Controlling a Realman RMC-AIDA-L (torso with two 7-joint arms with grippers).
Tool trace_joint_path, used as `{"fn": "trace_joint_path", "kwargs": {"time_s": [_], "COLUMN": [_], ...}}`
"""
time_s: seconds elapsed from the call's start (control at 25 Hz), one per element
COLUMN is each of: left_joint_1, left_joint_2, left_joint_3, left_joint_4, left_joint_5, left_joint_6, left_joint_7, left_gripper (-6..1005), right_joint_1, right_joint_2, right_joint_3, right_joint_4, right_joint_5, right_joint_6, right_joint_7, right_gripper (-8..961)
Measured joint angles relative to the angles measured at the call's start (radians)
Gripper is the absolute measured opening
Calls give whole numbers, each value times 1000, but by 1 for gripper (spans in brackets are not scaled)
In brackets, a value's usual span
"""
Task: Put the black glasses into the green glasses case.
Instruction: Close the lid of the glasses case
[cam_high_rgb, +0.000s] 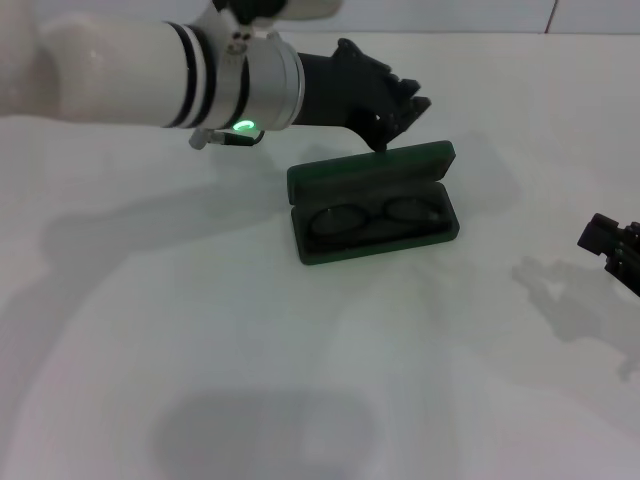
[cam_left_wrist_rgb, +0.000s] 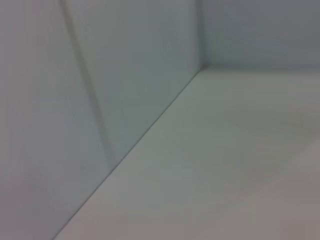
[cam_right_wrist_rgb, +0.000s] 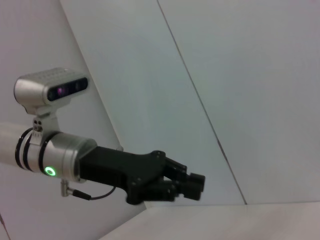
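On the white table, the left gripper hangs just behind the green glasses case, seemingly shut and empty, nearer than the right gripper. Inside, the black glasses lie lengthwise.

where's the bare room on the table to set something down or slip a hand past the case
The table is bare all along its near side, in front of the green glasses case, and between the case and the right gripper at the right edge. It is crowded behind the case: the left gripper hangs at the open lid's rim. The black glasses fill the case.
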Motion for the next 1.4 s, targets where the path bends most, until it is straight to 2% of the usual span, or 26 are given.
{"fn": "trace_joint_path", "kwargs": {"time_s": [0.08, 0.12, 0.28, 0.4, 1.0, 1.4], "left_joint_1": [-38, -38, -128, -167, -258, -261], "left_joint_2": [1, 1, 6, 2, 8, 10], "left_joint_3": [-73, -73, -142, -189, -213, -262], "left_joint_4": [-64, -64, -198, -285, -481, -531], "left_joint_5": [-78, -78, -82, -86, -81, -81], "left_joint_6": [82, 82, 169, 171, 98, 98], "left_joint_7": [76, 76, 114, 154, 210, 235], "left_gripper": [168, 168, 169, 169, 169, 168], "right_joint_1": [0, 0, 1, 3, 8, 7], "right_joint_2": [0, 0, 0, 0, 1, 2], "right_joint_3": [0, 0, -1, -2, -7, -8], "right_joint_4": [0, 0, 1, 0, 0, 0], "right_joint_5": [0, 0, 0, 0, 0, 0], "right_joint_6": [0, 0, 0, 0, -3, -3], "right_joint_7": [0, 0, 0, 0, 0, 0], "right_gripper": [213, 214, 214, 215, 219, 221]}}
